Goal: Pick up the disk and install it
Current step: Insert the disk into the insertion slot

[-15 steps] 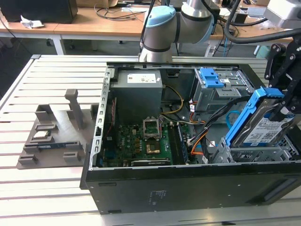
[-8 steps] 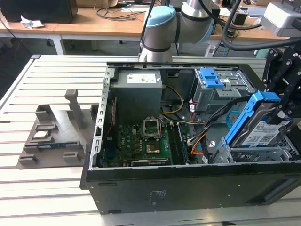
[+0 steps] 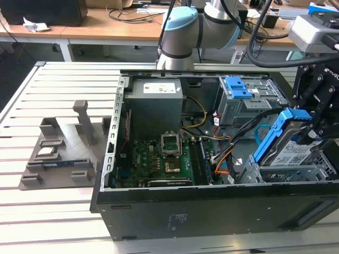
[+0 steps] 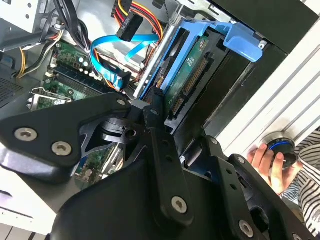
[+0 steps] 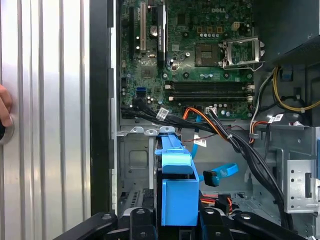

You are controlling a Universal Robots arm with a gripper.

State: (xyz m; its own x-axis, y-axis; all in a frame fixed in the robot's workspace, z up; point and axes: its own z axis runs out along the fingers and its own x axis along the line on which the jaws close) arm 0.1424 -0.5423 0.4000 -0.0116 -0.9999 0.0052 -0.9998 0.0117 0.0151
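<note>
The disk (image 3: 290, 151) is a silver drive with a white label in a bright blue carrier frame (image 3: 275, 132). It hangs tilted over the metal drive cage (image 3: 318, 168) at the exterior view's right end of the open computer case (image 3: 212, 211). Its lower end sits at the cage. My gripper (image 3: 311, 132) is shut on the disk from the exterior view's right. In the second wrist view the disk (image 4: 187, 75) is edge-on beyond the black fingers (image 4: 152, 112). In the first wrist view the blue carrier (image 5: 177, 195) sits between the gripper's fingers (image 5: 141, 215).
Inside the case are a green motherboard (image 3: 159, 159), a grey box with a white sticker (image 3: 156, 100), a blue ribbed latch (image 3: 237, 87), and black, orange and blue cables (image 5: 220, 175). A grey fixture (image 3: 63, 148) stands on the slatted table. A person's hand (image 4: 270, 160) rests on a round button.
</note>
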